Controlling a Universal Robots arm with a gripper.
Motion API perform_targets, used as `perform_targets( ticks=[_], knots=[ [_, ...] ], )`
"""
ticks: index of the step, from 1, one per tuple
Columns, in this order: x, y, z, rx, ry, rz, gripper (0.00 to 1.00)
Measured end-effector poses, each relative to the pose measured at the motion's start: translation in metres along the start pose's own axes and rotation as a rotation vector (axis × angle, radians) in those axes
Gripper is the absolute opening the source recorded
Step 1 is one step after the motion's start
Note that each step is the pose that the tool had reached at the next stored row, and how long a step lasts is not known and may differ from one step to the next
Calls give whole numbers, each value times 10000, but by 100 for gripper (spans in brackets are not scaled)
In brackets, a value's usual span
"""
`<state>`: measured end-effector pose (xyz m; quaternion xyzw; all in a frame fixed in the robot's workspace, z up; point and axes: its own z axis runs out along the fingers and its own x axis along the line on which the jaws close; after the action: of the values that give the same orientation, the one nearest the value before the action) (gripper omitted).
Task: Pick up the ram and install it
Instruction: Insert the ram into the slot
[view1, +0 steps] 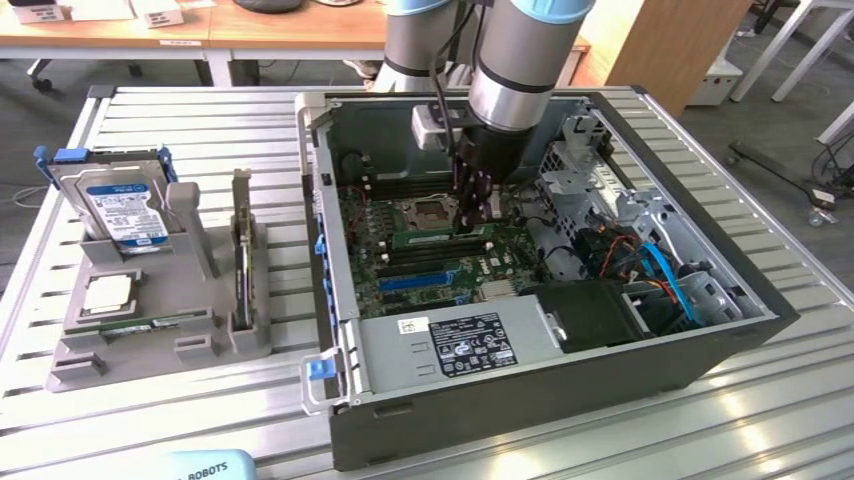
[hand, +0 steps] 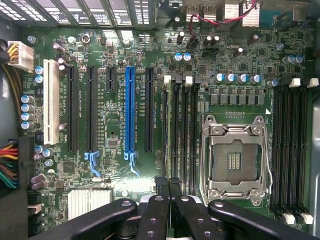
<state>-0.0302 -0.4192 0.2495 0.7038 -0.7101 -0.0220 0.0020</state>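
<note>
**RAM right at the slot: what we think could bite us here**

We've got the gripper down inside the open PC case, just above the motherboard. Its fingers are drawn narrow and look pinched on the top edge of the ram. The stick is edge-on over the outermost of the memory slots, beside the empty CPU socket. We can't tell whether it's fully seated.

Our worries:
- If the stick sits a bit tilted or its notch is off, pressing could jam one end and flex the board.
- If the white latches aren't swung open, it probably won't click in.
- It's a tight spot, so the fingers could catch the next slot or the socket's lever.
- A thin edge grip might slip under load.

The case lies on its side on a slatted metal table. Well apart from it, toward the exterior view's left, a grey holder carries the hard drive and a second stick. Wooden desks stand behind.
</note>
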Motion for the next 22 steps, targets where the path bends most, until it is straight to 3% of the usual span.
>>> perform_targets(
  ticks=[22],
  knots=[
    [-5,-3,70,2,-6,0,12]
  ],
)
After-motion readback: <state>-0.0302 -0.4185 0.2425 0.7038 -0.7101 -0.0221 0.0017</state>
